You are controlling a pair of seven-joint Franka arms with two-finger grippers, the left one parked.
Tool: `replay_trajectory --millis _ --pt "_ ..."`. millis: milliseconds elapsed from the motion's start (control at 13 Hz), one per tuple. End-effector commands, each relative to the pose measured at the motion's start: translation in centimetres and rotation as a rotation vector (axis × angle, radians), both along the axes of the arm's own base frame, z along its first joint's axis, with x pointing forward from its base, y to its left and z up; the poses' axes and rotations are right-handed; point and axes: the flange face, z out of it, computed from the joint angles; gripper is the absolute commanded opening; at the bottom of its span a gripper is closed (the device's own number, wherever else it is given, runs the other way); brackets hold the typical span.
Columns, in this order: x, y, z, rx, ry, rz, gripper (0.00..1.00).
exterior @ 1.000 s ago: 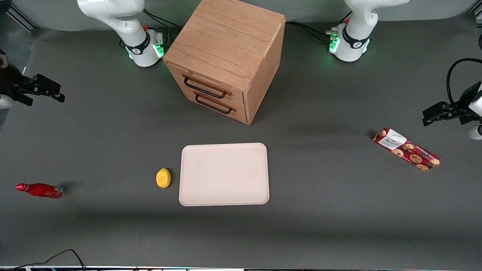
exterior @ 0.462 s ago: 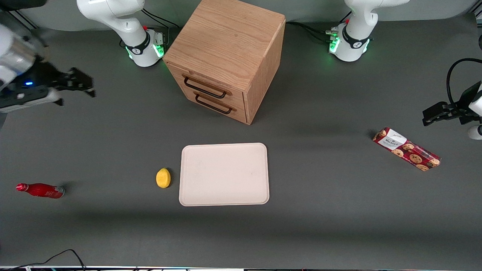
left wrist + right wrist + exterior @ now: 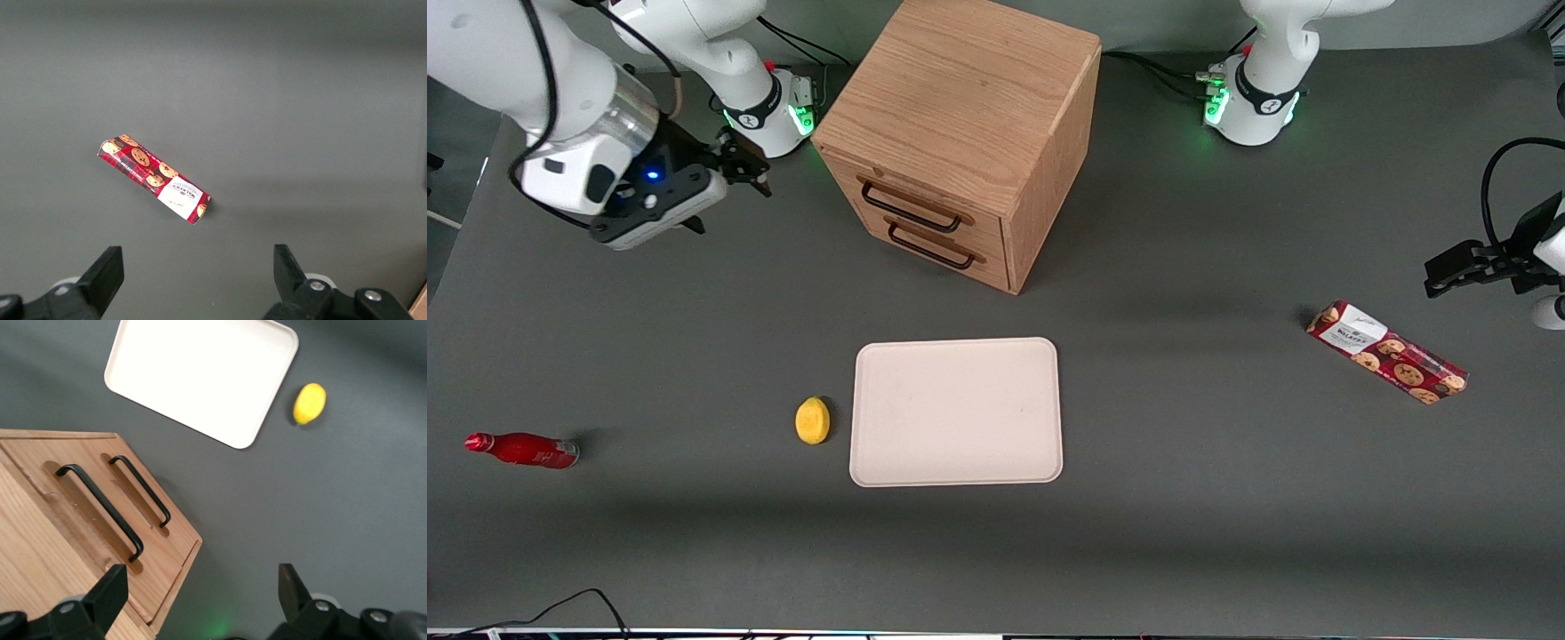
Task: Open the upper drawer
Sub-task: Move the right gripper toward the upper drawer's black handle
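The light oak cabinet stands at the back middle of the table, both drawers shut. The upper drawer has a thin black wire handle; the lower drawer sits under it. My right gripper hangs open and empty above the table, beside the cabinet toward the working arm's end, apart from the drawer fronts. The right wrist view shows the upper drawer's handle, the lower handle, and my open gripper over the cabinet's lower corner and bare table.
A white tray lies nearer the front camera than the cabinet, with a yellow lemon beside it. A red bottle lies toward the working arm's end. A cookie box lies toward the parked arm's end.
My right arm has swung in from the table's edge toward the cabinet, and the gripper now hangs close beside the drawer fronts. Both drawers stay shut.
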Motion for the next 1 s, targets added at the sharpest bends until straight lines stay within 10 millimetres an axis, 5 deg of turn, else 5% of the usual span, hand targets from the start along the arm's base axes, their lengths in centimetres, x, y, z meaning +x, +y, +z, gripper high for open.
replay_trajectory --millis 0,462,923 --pt "0.8 2.8 0.0 0.031 0.001 0.048 1.0" --pt "2.3 7.3 -4.7 0.205 0.015 0.342 1.0" --pt "-0.1 9.2 -12.1 0.227 0.187 0.358 1.0"
